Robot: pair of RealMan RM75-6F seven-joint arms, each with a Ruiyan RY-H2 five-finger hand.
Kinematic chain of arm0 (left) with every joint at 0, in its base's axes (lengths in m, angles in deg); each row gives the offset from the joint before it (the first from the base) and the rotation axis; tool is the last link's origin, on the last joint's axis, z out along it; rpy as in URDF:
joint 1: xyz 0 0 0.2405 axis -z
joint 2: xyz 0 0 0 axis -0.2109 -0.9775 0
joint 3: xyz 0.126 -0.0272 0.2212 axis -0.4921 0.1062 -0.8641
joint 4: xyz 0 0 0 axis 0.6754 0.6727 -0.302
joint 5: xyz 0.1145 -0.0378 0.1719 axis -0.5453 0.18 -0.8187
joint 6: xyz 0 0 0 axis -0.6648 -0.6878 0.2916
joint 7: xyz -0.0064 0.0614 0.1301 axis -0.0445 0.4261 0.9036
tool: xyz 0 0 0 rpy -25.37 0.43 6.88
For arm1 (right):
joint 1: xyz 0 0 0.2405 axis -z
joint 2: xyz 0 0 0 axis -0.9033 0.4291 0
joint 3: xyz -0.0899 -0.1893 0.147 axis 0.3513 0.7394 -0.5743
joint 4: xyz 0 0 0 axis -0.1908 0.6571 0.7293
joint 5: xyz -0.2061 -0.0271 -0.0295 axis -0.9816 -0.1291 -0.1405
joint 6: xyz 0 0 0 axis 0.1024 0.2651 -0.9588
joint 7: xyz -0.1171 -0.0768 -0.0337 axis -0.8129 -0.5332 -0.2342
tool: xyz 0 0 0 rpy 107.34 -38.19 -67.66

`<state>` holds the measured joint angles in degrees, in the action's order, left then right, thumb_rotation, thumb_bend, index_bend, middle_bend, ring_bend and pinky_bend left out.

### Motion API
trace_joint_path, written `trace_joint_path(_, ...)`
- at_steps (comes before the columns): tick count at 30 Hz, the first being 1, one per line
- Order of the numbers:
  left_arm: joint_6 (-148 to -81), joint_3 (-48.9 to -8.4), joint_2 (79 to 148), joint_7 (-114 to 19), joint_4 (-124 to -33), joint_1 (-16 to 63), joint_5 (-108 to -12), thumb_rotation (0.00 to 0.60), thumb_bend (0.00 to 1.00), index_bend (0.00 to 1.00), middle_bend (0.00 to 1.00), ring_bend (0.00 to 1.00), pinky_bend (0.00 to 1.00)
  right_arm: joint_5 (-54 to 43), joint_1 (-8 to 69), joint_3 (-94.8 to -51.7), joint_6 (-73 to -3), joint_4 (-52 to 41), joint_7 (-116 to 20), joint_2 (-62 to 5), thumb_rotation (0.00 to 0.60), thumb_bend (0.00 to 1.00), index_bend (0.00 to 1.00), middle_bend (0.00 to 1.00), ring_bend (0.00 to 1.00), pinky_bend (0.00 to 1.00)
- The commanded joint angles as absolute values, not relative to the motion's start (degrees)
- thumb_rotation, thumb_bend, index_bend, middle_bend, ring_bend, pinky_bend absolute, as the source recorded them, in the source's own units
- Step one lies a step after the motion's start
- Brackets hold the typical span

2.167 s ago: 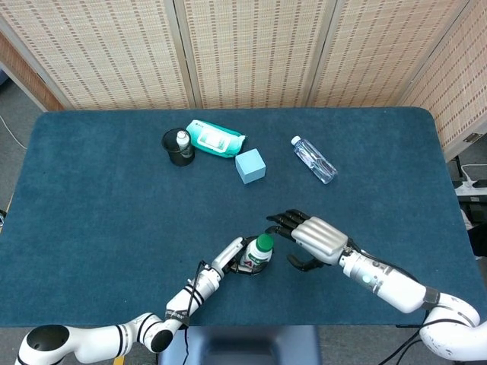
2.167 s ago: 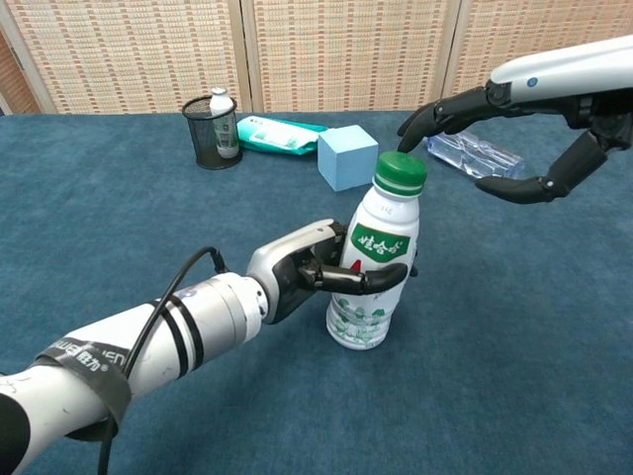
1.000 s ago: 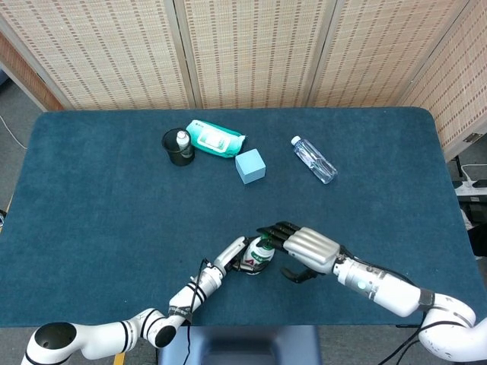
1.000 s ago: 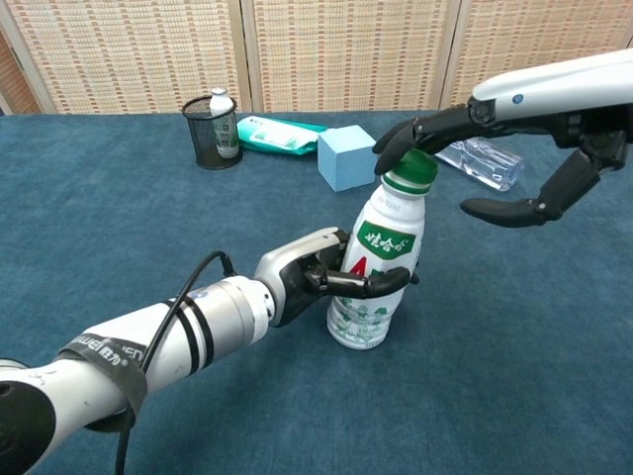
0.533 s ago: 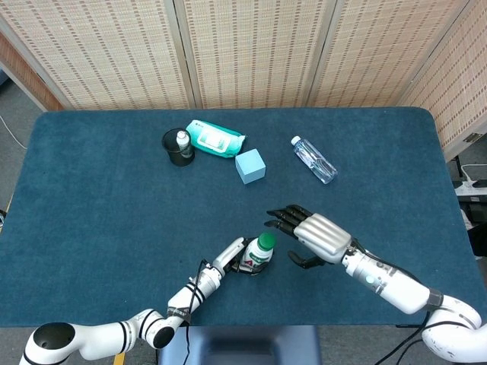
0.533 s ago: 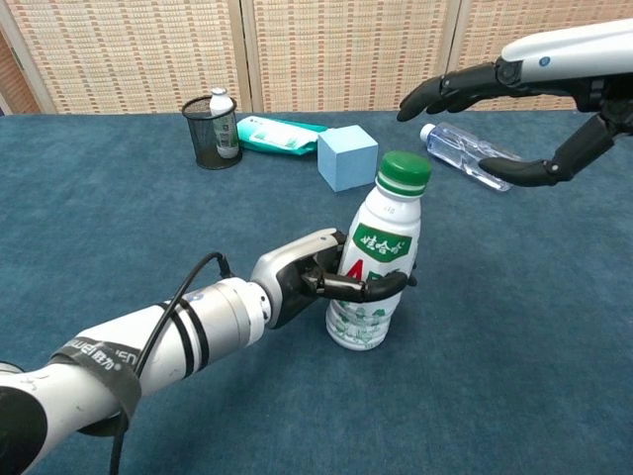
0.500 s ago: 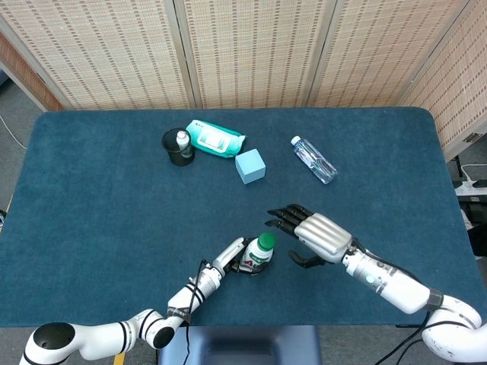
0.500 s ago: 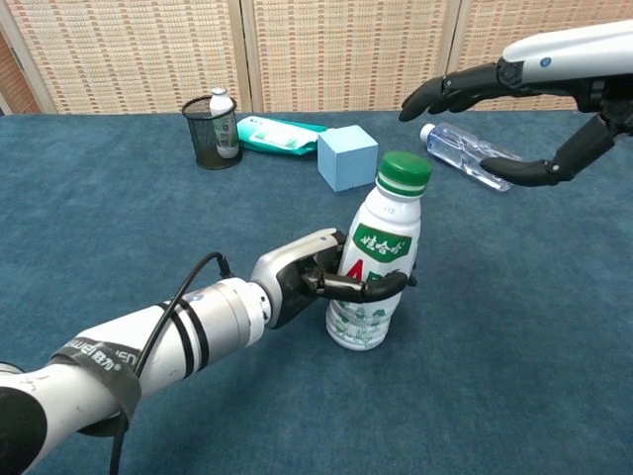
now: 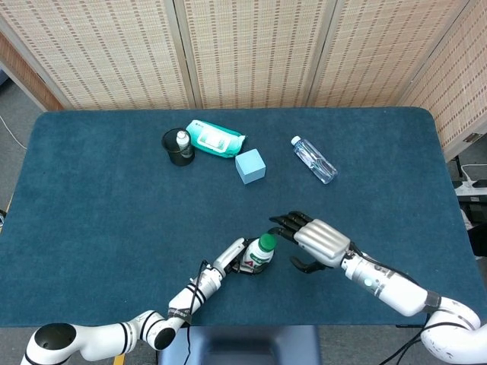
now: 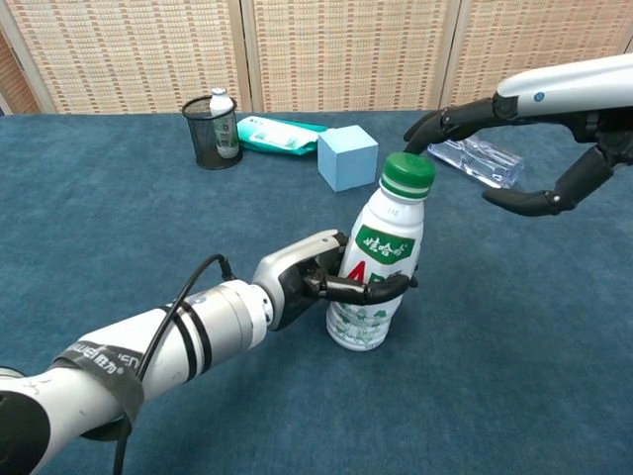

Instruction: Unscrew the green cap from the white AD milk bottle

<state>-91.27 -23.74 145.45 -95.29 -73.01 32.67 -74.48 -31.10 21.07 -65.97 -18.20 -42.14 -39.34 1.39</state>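
Standing upright, capped white bottle (image 10: 375, 264) sits in left hand (image 10: 315, 278)'s hold; right hand (image 10: 514, 148) spread.

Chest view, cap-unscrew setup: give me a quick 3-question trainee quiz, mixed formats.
1. True or false: the green cap is off the milk bottle.
2. Which hand grips the bottle's body?
A. left hand
B. right hand
C. neither
3. Fill in: the small white bottle by the far edge stands inside the black mesh ____.

Key: 1 false, the cap sits on the neck; 2 A, the right hand is open beside the cap, a fingertip touching it; 3 cup.
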Motion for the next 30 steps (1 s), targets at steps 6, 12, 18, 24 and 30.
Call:
trace_joint_path(6,-91.3,-24.02,145.62,-94.86,-73.07,32.67,-74.7,0.6,0.84,0.73,0.8,0.39,0.12,-29.99,20.91,-66.66,-18.43,-42.37,-40.65,0.92,0.517,0.48,0.14,0.0,0.0,0.0)
trace_joint_path(12,-91.0,-24.0,145.55,-95.62,-73.28,32.37,-74.35,0.6,0.83,0.73,0.8,0.39,0.12,-29.27,20.52,-67.0,-17.95,-42.48,-41.34,0.38,0.516,0.48,0.14,0.0,0.0,0.0)
trace_joint_path(18,-90.71,-24.01,145.35,-96.72,-73.61,32.32,-74.65,0.6,0.83,0.73,0.8,0.39,0.12,-30.58,20.14,-67.1,-17.91,-42.06,-38.96,-0.31,0.516,0.48,0.16,0.0,0.0,0.0)
trace_joint_path(24,-90.19,-24.04,145.15,-97.96,-74.31,32.36,-74.86,0.6,0.83,0.73,0.8,0.39,0.11,-31.58,19.74,-67.01,-17.65,-41.15,-36.78,-0.22,0.515,0.48,0.2,0.0,0.0,0.0)
trace_joint_path(30,-90.0,-24.44,144.98,-99.31,-74.64,32.26,-75.51,0.6,0.83,0.73,0.8,0.39,0.11,-33.61,19.35,-66.62,-17.82,-39.61,-33.58,-0.44,0.52,0.48,0.21,0.0,0.0,0.0)
